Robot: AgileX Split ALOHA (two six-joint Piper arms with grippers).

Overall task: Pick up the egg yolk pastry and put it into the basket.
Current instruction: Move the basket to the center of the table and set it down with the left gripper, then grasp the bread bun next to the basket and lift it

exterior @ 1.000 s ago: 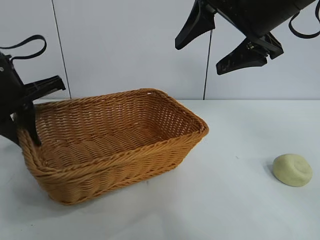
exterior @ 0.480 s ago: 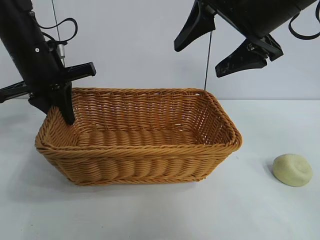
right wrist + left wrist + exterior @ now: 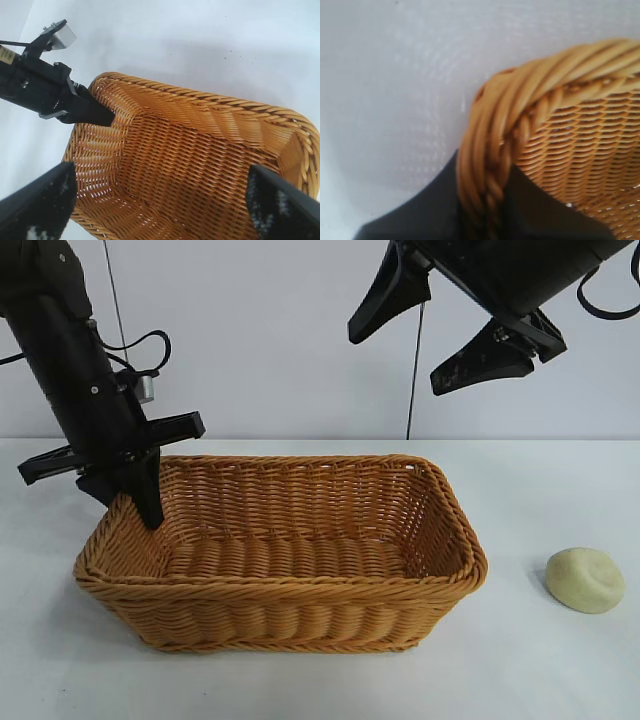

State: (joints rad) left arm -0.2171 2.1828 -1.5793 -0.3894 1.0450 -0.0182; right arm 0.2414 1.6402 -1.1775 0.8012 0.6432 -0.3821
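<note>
No brand, label or writing is legible. The left claw [image 3: 128,502] straddles the braided rim of the basket [image 3: 300,585] at its far left corner, one finger inside, one outside; it pinches the rim. The right claw [image 3: 425,335] hangs above the basket, jaws wide, empty. The egg yolk pastry [image 3: 585,580] lies on the tabletop [image 3: 540,670], well right of the basket, apart from both claws.

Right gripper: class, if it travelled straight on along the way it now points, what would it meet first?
Probably the inside of the basket: the right gripper hangs open above it, aimed down into it. The egg yolk pastry lies off that line, though depth is uncertain.
</note>
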